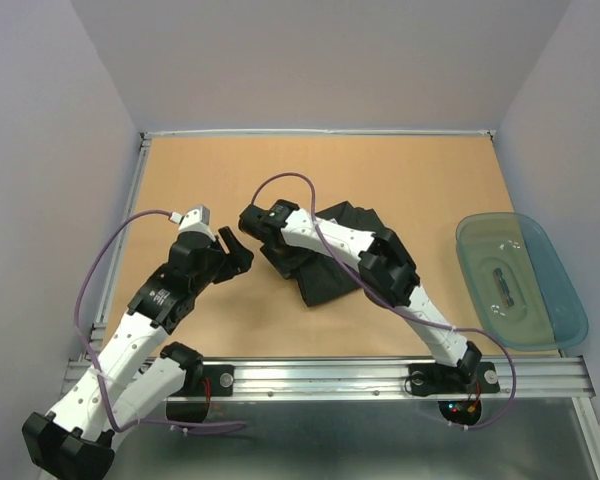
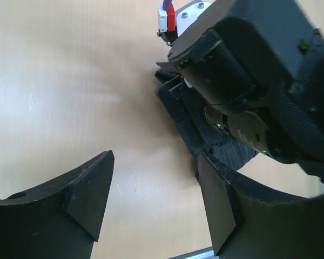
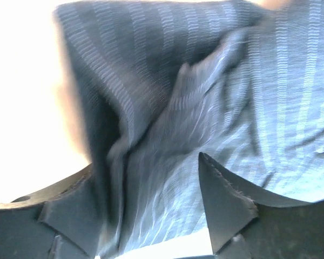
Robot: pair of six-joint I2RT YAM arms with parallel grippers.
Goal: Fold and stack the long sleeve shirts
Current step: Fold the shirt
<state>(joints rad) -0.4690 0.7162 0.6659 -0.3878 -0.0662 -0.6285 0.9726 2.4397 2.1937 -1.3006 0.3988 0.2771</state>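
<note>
A black pinstriped long sleeve shirt (image 1: 320,285) lies folded in a compact bundle at the middle of the wooden table. My right arm reaches over it, and the right gripper (image 1: 252,220) sits at the bundle's left edge. In the right wrist view the right gripper (image 3: 146,167) has its jaws apart, with blurred striped cloth (image 3: 205,81) lying loose between and beyond them. My left gripper (image 1: 238,250) stands open just left of the shirt, above bare table. The left wrist view shows the left gripper (image 2: 155,162) with nothing between its fingers, and a shirt corner (image 2: 235,154) beside the right finger.
A translucent teal bin (image 1: 520,280) stands at the table's right edge. Grey walls close the table on the left, back and right. An aluminium rail (image 1: 330,375) runs along the near edge. Purple cables loop over both arms. The right gripper's body (image 2: 243,70) looms close ahead of the left gripper.
</note>
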